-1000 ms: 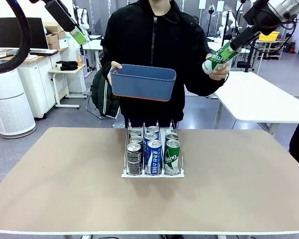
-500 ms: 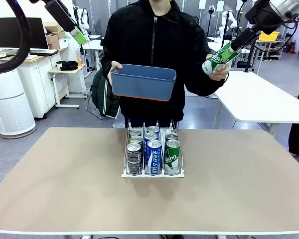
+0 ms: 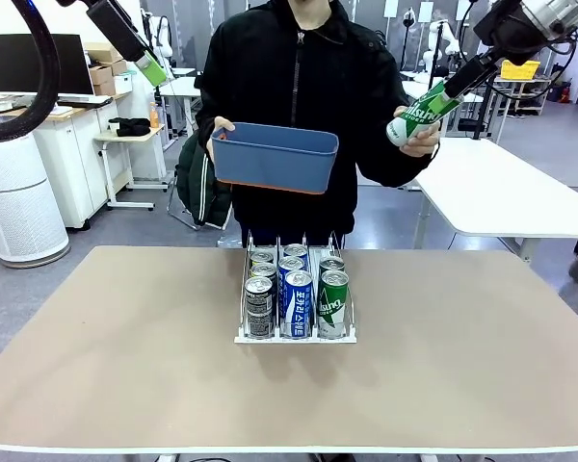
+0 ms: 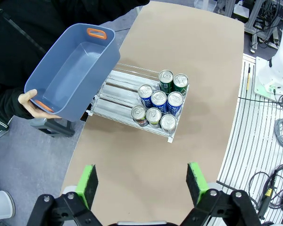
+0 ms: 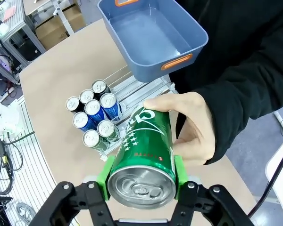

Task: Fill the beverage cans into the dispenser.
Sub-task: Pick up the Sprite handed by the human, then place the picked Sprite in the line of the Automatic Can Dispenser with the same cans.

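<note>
Beige tabletop [image 3: 106, 366] spreads out bare at the near side, and the white wire rack [image 3: 295, 336] stands near its middle, toward the person's edge. Eight cans [image 3: 298, 300] fill it: three black-grey ones in the lane on the robot's left, three blue ones with white lettering in the middle lane, two green ones on the right. The front blue can carries Korean print running down its side; the front green can [image 3: 333, 302] has a white word I cannot make out from here. All stand upright, touching their neighbours in line, against the low front lip.

Beyond the rack the person stands at the far edge in a black jacket. One hand [image 3: 220, 135] holds a dark blue bin [image 3: 275, 157] with orange handles, tilted above the rack's back end. The other hand [image 3: 420, 135] grips a green can [image 3: 423, 112] up in the air, well clear of the tabletop. The right tool [image 5: 140, 175] has its green pads pressed against that same can near its silver top; white script and a row of stars show on it, not readable.

The left tool [image 4: 140, 182] hangs high on the robot's left, its pads spread wide around nothing.
</note>
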